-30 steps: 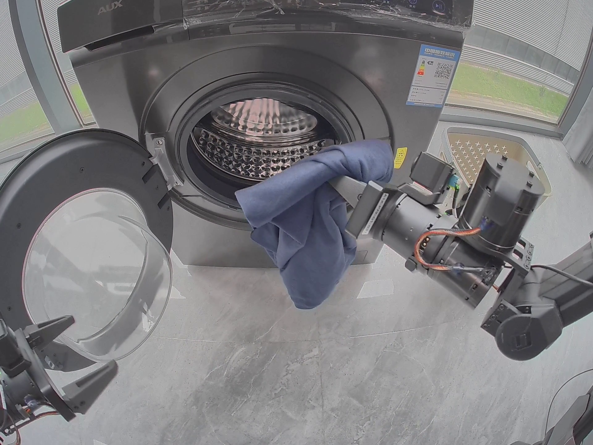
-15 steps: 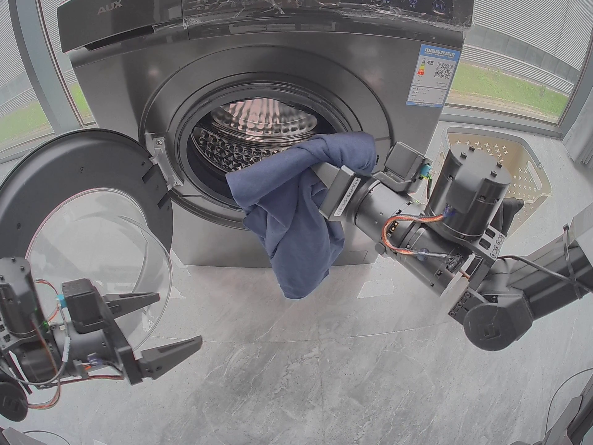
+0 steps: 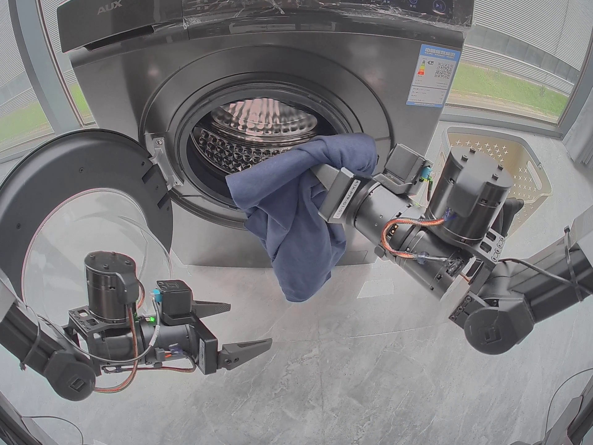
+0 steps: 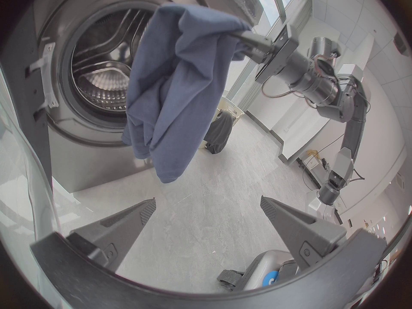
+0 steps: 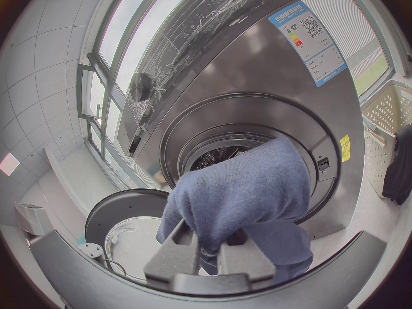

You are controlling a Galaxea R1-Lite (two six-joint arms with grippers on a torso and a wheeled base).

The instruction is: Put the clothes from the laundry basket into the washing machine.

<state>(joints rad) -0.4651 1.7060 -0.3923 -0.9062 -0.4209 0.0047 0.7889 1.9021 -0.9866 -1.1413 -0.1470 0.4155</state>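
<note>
Blue garment [image 3: 296, 217], clamped in right claw [image 5: 210, 241], brought to the drum [image 3: 259, 134] for loading. Wide-open left claw [image 3: 250, 325] lowered at near left.

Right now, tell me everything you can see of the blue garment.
The blue garment is soft, plain, knit-looking cloth, bunched and creased. The right gripper is shut on its upper fold. The rest drapes down in loose folds, clear of the floor. It hangs in front of the open drum mouth of the washing machine, not yet inside. Whether it brushes the door rim cannot be told.
</note>
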